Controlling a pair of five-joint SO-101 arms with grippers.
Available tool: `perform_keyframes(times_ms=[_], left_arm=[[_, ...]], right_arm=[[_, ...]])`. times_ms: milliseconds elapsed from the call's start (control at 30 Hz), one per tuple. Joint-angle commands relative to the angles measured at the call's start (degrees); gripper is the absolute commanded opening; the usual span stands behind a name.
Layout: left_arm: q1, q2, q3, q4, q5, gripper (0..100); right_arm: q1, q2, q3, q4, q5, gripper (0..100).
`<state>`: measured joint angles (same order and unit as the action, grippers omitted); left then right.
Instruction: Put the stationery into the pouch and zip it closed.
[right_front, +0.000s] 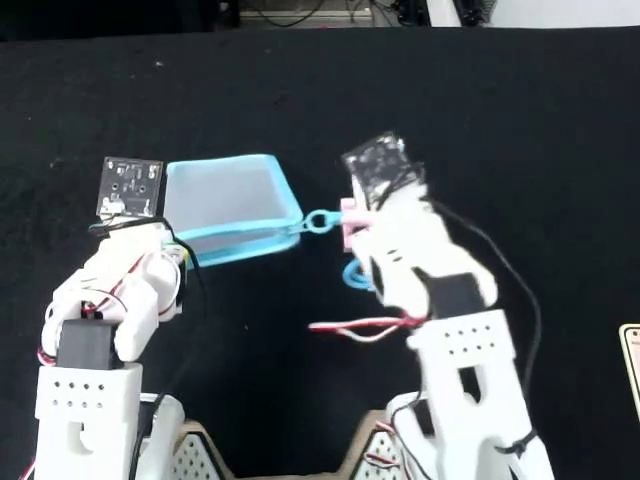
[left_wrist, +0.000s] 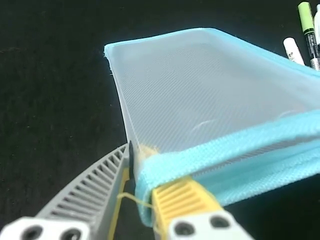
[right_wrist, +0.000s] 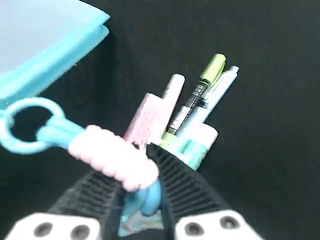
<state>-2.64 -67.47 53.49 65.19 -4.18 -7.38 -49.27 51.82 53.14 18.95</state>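
Note:
A translucent pouch (right_front: 228, 205) with light blue trim is held up left of centre above the black table. My left gripper (right_front: 175, 255) sits at its near left corner. In the left wrist view this gripper (left_wrist: 140, 180) is shut on the pouch's (left_wrist: 210, 90) blue zip edge. My right gripper (right_front: 352, 235) is at the pouch's right end, shut on the zip pull (right_wrist: 115, 155), a pink-wrapped blue cord ending in a ring (right_wrist: 27, 125). Just beyond my right gripper (right_wrist: 142, 170), outside the pouch, lie a green-capped pen (right_wrist: 202, 87), white and pale blue pens and a pink block (right_wrist: 147, 117).
A card (right_front: 631, 365) lies at the table's right edge. Red and white cables (right_front: 360, 327) hang from the right arm over the cloth. Bare black cloth (right_front: 450, 100) stretches behind the pouch and to the right.

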Motion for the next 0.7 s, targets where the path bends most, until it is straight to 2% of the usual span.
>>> perform_keyframes(times_ms=[0, 133, 267, 367, 467, 667], left_arm=[[0.57, 0.35, -0.31, -0.62, 0.44, 3], [0.57, 0.35, -0.31, -0.62, 0.44, 3], [0.57, 0.35, -0.31, -0.62, 0.44, 3], [0.57, 0.35, -0.22, -0.53, 0.44, 3], [0.57, 0.35, -0.22, -0.35, 0.44, 3], [0.57, 0.35, 0.84, -0.79, 0.26, 3]], right_arm=[[5.01, 0.22, -4.09, 0.09, 0.44, 1.0], [1.76, 0.13, -3.65, 0.53, 0.62, 1.0], [-6.77, -0.04, -1.98, 2.64, 0.7, 2.5], [-12.66, -0.13, -2.42, 7.03, 0.7, 15.1], [-14.68, -0.22, -5.23, 12.84, 0.7, 27.8], [-15.03, -0.22, -11.38, 20.13, 0.35, 22.1]])
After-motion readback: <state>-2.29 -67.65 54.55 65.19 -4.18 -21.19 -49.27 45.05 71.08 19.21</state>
